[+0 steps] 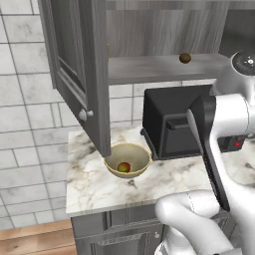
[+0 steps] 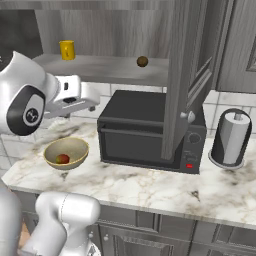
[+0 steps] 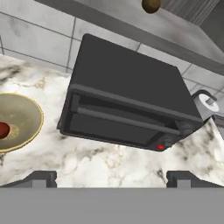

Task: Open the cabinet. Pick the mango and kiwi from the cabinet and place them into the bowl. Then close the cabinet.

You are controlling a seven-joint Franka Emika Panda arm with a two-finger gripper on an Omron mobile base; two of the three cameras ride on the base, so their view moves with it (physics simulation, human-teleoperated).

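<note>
Dark grey wood-grain cabinet (image 2: 182, 75): both doors swung open. Small dull-brown oval kiwi (image 2: 142, 61) sits on its shelf, upper centre of the right base view. Red and yellow-green mango (image 1: 124, 167) lies inside the round tan-gold bowl (image 1: 140, 155), left of the black boxy toaster oven (image 2: 145, 131). Two-finger gripper (image 3: 112, 177): jaws wide apart, holding nothing, lower frame in the hand view.

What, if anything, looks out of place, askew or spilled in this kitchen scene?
Nothing is spilled or damaged. The cabinet doors hang open, the mango lies in the bowl, and the kiwi sits on the cabinet shelf near a yellow cup. The toaster oven stands square on the counter.
</note>
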